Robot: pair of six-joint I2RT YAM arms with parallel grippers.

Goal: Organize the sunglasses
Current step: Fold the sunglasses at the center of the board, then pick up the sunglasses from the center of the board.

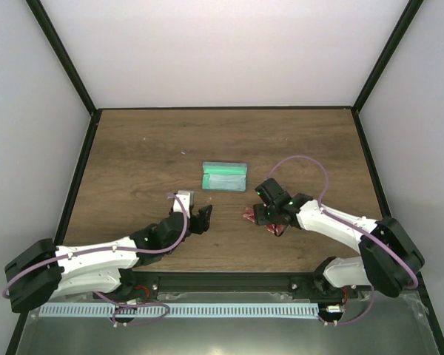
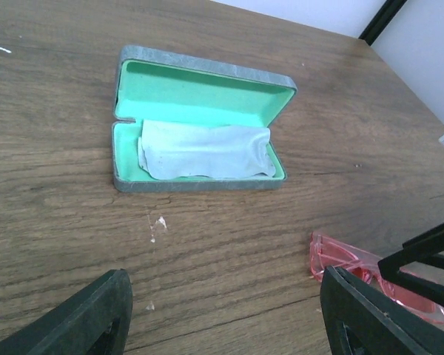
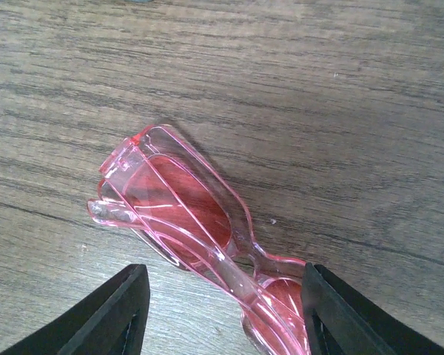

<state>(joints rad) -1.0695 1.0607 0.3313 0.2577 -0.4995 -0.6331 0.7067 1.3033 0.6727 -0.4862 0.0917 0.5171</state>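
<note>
Brown wood-grain worktop [image 1: 133, 148], black-edged, with pale walls on three sides. A blue-grey case [image 1: 225, 177] lay open near the middle, lid tipped back and green lining showing. A pale blue cloth [image 2: 203, 150] sat rumpled in its lower half.

The sunglasses [image 3: 179, 207] had a translucent pink-red frame and folded arms. They lay flat on the wood, nearer the arms' bases than the case, to its right and apart from it.

The right claw [image 3: 226, 296] stood low over them, fingers apart, one on each side of the frame by the bridge. Bare wood showed between one finger and the frame. The other finger sat close against it; could not tell whether it touched. Nothing was clamped.

The left claw [image 2: 222, 325] hovered over bare wood left of the sunglasses, fingers wide apart and empty, facing the case.
</note>
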